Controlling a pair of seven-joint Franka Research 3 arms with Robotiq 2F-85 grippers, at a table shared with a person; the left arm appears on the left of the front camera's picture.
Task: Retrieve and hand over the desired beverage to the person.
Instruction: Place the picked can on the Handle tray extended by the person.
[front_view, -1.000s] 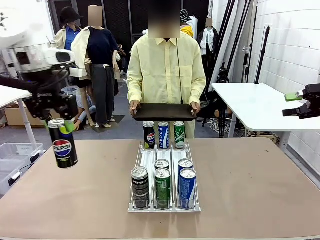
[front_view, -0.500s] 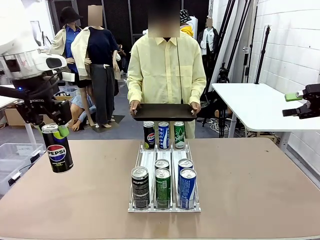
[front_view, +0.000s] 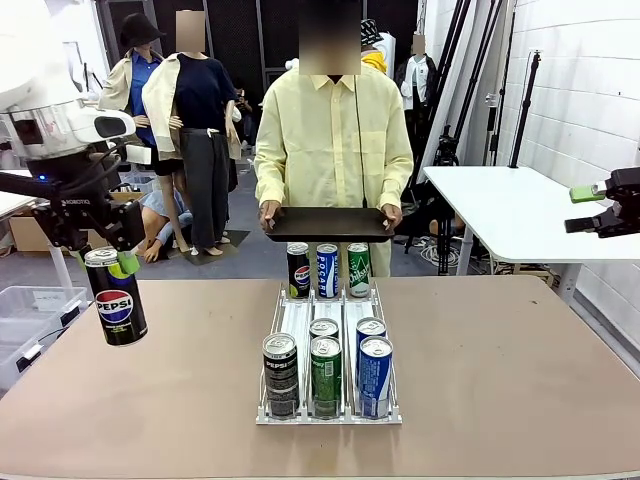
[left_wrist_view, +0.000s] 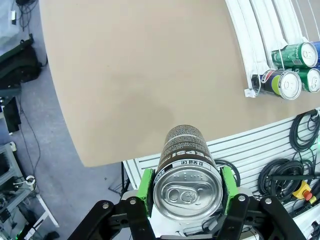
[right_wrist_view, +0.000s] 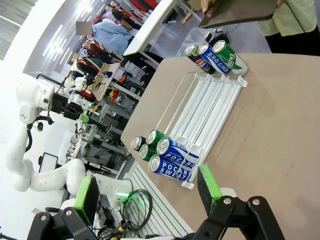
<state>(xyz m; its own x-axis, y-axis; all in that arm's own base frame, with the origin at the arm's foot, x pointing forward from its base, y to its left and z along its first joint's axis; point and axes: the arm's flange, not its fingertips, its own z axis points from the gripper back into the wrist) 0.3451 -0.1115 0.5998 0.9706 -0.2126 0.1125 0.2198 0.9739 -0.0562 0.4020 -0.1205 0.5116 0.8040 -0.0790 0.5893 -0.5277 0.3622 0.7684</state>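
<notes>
My left gripper (front_view: 108, 262) is shut on a black Pepsi can (front_view: 116, 296) and holds it upright in the air over the table's left edge. In the left wrist view the can (left_wrist_view: 186, 172) sits top-up between the green pads (left_wrist_view: 146, 192), above the table's corner. The person (front_view: 333, 140) in a pale-yellow shirt stands at the far side with a black tray (front_view: 328, 223) held in both hands. My right gripper (front_view: 590, 208) hovers open and empty at the far right, off the table. Its green pads (right_wrist_view: 207, 182) stand wide apart in the right wrist view.
A clear can rack (front_view: 296, 318) lies mid-table, with several cans at its near end and three at its far end. The same rack (right_wrist_view: 210, 105) shows in the right wrist view. A white side table (front_view: 500, 205) stands at the right. Cables lie on the floor below the left gripper.
My left gripper has carried the Pepsi can a little to the left and slightly down, then held still. The right arm and the person have not moved.
</notes>
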